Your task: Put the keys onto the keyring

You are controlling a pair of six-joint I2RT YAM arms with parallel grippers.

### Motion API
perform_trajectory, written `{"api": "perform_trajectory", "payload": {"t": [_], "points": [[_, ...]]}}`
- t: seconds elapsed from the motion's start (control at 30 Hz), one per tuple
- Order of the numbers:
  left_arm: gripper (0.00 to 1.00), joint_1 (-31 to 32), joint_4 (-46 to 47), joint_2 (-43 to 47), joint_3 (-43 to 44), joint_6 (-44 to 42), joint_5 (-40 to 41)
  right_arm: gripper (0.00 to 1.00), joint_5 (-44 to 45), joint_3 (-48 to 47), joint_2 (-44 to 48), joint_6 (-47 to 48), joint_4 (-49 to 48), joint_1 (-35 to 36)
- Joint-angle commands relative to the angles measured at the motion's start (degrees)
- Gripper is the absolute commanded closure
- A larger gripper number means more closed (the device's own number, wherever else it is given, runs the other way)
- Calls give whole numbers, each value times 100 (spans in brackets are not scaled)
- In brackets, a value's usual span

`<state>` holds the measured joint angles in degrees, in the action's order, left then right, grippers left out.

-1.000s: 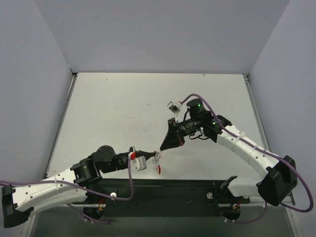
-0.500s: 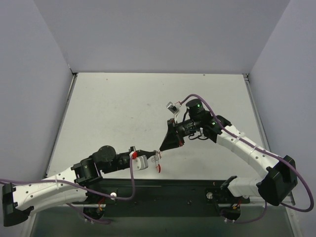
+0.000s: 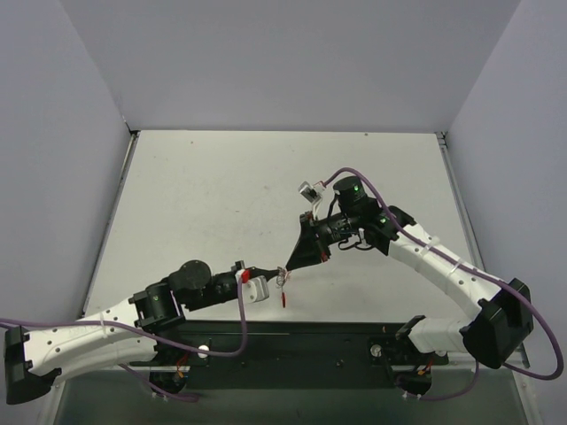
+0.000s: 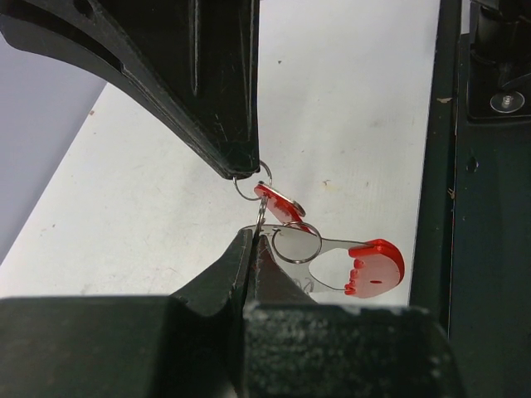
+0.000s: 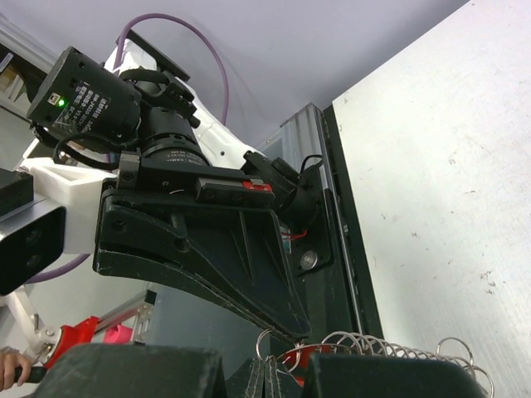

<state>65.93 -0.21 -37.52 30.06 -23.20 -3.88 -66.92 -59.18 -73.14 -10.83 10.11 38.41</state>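
Looked mid-threading: your left hand [image 4: 251,238] clamped the key's wire ring, right hand [image 4: 241,171] pinched the keyring [image 4: 249,196] just beside it. Next you needed fine alignment, I reckon.

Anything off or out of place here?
Nothing stands out. Left gripper is shut on the wire ring of the silver key with a red foot-shaped head; right gripper is shut on the small wire keyring with a red tab. No damage visible.

keyring [image 5: 369,342]: lower part cut off by right wrist view's bottom edge
key [image 4: 375,265]: partly hidden behind left gripper's tips
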Motion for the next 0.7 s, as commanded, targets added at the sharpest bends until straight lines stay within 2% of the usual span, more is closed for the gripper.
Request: {"api": "perform_trajectory", "payload": {"t": [0.0, 0.67], "points": [[100, 25, 188, -54, 360, -44, 247, 100, -270, -261, -86, -51, -35, 79], [100, 280, -217, -441, 623, 35, 1680, 100, 73, -446, -262, -850, -70, 114]]}}
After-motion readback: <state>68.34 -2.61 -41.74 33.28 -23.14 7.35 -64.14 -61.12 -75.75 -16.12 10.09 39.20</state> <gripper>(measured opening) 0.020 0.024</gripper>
